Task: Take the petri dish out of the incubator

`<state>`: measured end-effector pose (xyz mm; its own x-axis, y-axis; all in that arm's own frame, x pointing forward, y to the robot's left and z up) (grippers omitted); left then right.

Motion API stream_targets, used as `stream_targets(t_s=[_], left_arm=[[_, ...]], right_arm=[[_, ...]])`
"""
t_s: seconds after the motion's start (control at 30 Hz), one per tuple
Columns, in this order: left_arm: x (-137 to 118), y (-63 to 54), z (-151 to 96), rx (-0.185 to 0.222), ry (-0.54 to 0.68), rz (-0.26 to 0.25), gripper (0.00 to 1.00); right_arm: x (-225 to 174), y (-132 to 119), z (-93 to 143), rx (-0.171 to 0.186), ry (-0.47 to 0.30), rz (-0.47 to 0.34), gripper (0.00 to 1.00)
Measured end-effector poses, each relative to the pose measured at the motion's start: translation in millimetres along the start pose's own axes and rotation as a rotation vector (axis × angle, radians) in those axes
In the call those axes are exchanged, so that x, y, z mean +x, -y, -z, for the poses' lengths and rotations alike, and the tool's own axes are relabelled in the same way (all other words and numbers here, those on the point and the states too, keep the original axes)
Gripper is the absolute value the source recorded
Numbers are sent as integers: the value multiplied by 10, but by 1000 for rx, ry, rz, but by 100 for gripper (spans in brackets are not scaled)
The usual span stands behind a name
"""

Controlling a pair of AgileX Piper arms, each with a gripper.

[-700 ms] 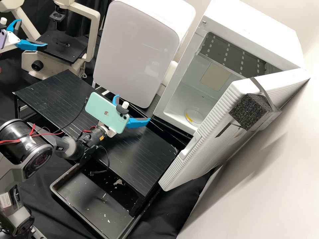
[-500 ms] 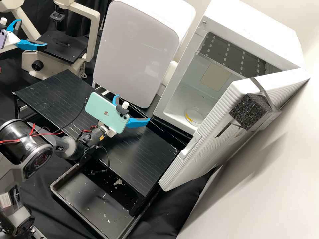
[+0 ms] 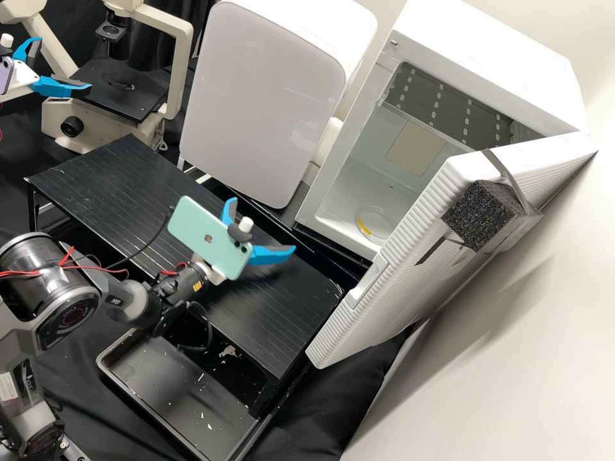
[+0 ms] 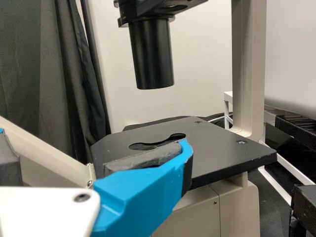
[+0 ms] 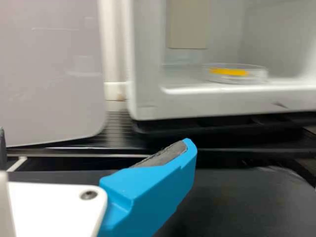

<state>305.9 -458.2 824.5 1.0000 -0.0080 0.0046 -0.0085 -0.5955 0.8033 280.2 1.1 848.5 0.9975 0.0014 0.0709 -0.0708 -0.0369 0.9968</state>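
Observation:
The right gripper (image 3: pixel 263 224) is over the black platform, in front of the incubator (image 3: pixel 309 206), its fingers spread and nothing between them. A clear petri dish (image 3: pixel 378 222) with a yellow strip lies flat on the incubator floor, behind the open door (image 3: pixel 410 256). In the right wrist view the petri dish (image 5: pixel 237 74) is inside the white chamber, beyond and apart from the right gripper (image 5: pixel 96 140). Beside the microscope stage (image 3: pixel 118 93) the left gripper (image 3: pixel 63 64) stands open and empty; in the left wrist view the left gripper (image 4: pixel 94 140) is in front of that stage.
A closed white cabinet (image 3: pixel 262 102) stands between the microscope and the incubator. Black foam (image 3: pixel 480 214) is strapped to the incubator door. The black platform (image 3: pixel 282 307) spans the middle, with a black tray (image 3: pixel 173 390) at its near side.
The right gripper has shifted slightly down and to the right in the high view, its fingers still apart. The left gripper, the petri dish and the incubator door have stayed put.

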Motion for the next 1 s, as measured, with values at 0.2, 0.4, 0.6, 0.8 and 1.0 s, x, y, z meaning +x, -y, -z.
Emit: stream_targets(t_s=[0.2,0.4,0.6,0.8,1.0], left_arm=[[0,0,0,0,0,0,100],[0,0,0,0,0,0,100],[0,0,0,0,0,0,100],[0,0,0,0,0,0,100],[0,0,0,0,0,0,100]], right_arm=[[-23,-239,-191,2,20,-88,100],[165,-524,-351,-12,42,-178,100],[340,-746,-416,-32,38,-237,100],[579,-835,-439,-11,54,-250,100],[872,-765,-387,-11,63,-219,100]])
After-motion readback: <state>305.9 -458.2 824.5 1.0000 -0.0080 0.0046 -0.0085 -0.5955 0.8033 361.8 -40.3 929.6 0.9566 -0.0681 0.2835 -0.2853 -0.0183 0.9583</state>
